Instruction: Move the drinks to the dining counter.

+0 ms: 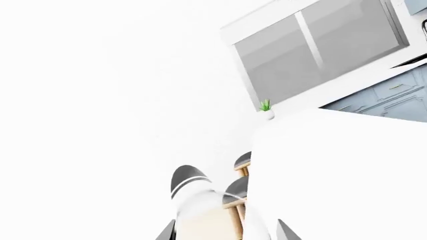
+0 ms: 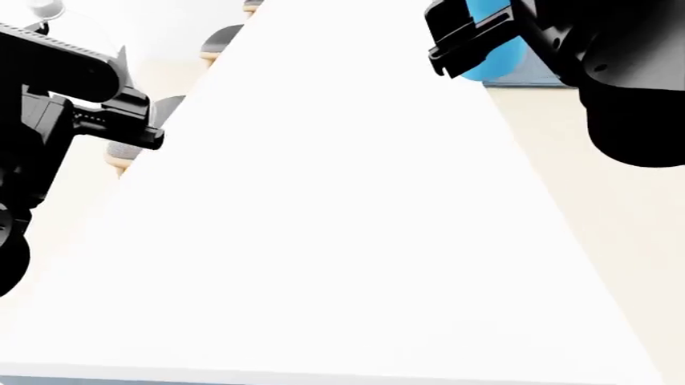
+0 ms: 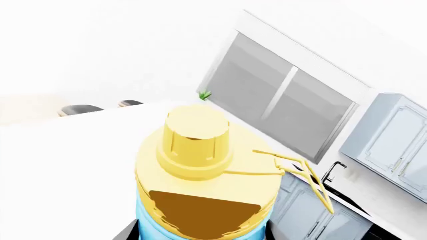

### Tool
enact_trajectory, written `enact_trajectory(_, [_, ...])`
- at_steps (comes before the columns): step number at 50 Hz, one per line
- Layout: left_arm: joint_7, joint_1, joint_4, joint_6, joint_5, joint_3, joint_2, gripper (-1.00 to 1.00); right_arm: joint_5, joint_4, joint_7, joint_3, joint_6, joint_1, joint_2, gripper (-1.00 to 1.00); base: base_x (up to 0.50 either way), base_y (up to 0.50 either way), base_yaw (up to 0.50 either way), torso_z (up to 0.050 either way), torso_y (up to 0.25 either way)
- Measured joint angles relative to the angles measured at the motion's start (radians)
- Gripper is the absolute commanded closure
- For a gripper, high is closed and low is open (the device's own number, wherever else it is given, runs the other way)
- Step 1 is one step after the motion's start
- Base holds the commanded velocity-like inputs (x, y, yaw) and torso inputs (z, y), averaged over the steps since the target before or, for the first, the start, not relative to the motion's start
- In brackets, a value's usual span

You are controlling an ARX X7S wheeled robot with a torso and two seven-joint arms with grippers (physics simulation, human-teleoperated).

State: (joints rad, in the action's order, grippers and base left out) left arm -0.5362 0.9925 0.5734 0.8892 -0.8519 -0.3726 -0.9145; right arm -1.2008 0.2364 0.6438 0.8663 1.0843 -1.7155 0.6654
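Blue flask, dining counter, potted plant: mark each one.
blue flask [image 3: 199,145], right wrist view, on its yellow screw lid.
dining counter [image 2: 342,241], head view, on the bare white top.
potted plant [image 1: 265,105], left wrist view, on the green leaves.

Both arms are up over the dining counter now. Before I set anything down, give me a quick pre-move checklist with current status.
1. Right gripper holding the sky-blue flask: ok.
2. Flask's yellow lid on: ok.
3. Left gripper holding the clear bottle: ok, bottle sits between the fingers.
4. Bare dining counter under both arms: ok.
5. Height of either bottle above the counter: cannot tell.
6. Stools away from the drop area: ok, beside the counter.
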Motion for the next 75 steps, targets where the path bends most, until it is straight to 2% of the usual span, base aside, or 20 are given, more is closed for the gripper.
enact_trajectory(29, [0.032,0.011,-0.04,-0.009,0.004,-0.033,0.037,1.0,0.012,-0.072,-0.03,0.004,-0.046,0.041,-0.026,1.0,0.02,0.01,0.0,0.0,0.001])
enact_trajectory(47, [0.081,0.037,-0.093,-0.016,-0.008,-0.075,0.106,1.0,-0.126,-0.176,0.096,-0.057,-0.014,0.119,-0.057,1.0,0.0,0.0,0.0,0.001,0.001])
enact_trajectory(56, [0.089,0.04,-0.102,-0.017,-0.011,-0.082,0.117,1.0,-0.177,-0.223,0.148,-0.1,-0.033,0.159,-0.067,1.0,0.0,0.0,0.0,0.0,0.0])
enact_trajectory(75, [0.091,0.027,-0.104,-0.024,-0.014,-0.082,0.117,1.0,-0.226,-0.232,0.153,-0.169,-0.129,0.256,-0.068,1.0,0.0,0.0,0.0,0.001,0.001])
